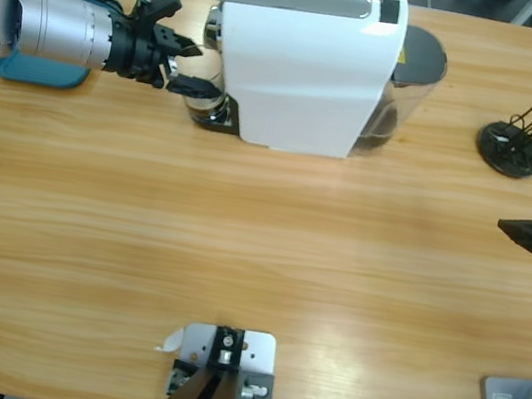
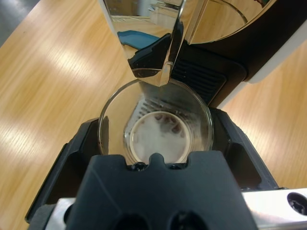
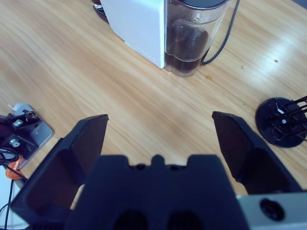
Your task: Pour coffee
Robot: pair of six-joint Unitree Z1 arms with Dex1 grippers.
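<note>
A white coffee machine point(image 1: 303, 64) stands at the table's back middle. Under its shiny spout point(image 2: 168, 57) sits a small clear glass point(image 2: 108, 120), on the machine's drip grille. The glass's bottom looks pale with a few dark brown patches point(image 2: 165, 122); I cannot tell whether these are coffee. My left gripper point(image 2: 156, 129) is open, one jaw on each side of the glass, and the left arm reaches in from the left edge in the high view point(image 1: 181, 65). My right gripper point(image 3: 160, 120) hangs open over bare wood at the right edge point(image 1: 529, 199), holding nothing.
The machine's clear water tank point(image 3: 189, 43) is at its back, with a black cable point(image 3: 223, 38) trailing off. A black round stand with thin rods point(image 1: 509, 149) sits at the right. A teal flat object point(image 1: 38, 72) lies under the left arm.
</note>
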